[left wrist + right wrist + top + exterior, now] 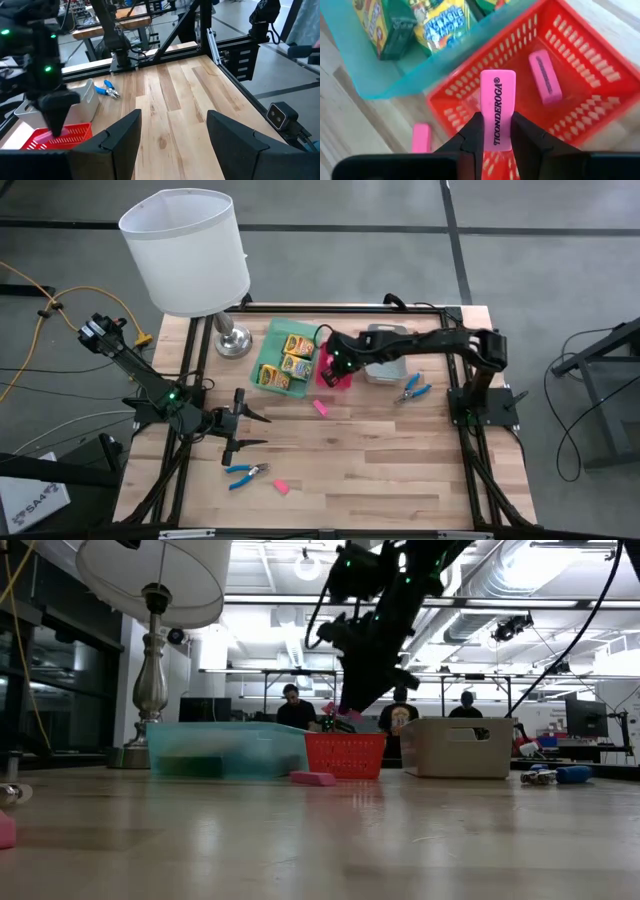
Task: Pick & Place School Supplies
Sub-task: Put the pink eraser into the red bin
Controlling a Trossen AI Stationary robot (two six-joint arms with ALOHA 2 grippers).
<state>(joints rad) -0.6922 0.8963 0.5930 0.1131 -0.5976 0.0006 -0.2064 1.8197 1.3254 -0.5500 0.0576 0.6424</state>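
The right gripper (496, 131) is pinching a pink eraser (497, 107) upright between its fingers and hovering over the red tray (580, 75), just right of centre in the high view. A second eraser (545, 77) is lying inside that tray, and a third (421, 137) is resting on the table (380, 470) beside the tray's lower left corner. Another eraser (281, 486) is lying near the bottom of the high view, next to blue-handled pliers (245, 473).

The other pliers (411, 389) are sitting right of the grey tray (385, 368), which is standing just beside the red one. Three crayon boxes (286, 364) are lying in the green tray (262, 350), left of the red tray and touching it. A lamp (190, 255) is standing at upper left.

The left gripper (243, 427) is waiting at lower left of the table with its fingers (117, 142) spread wide, holding nothing.
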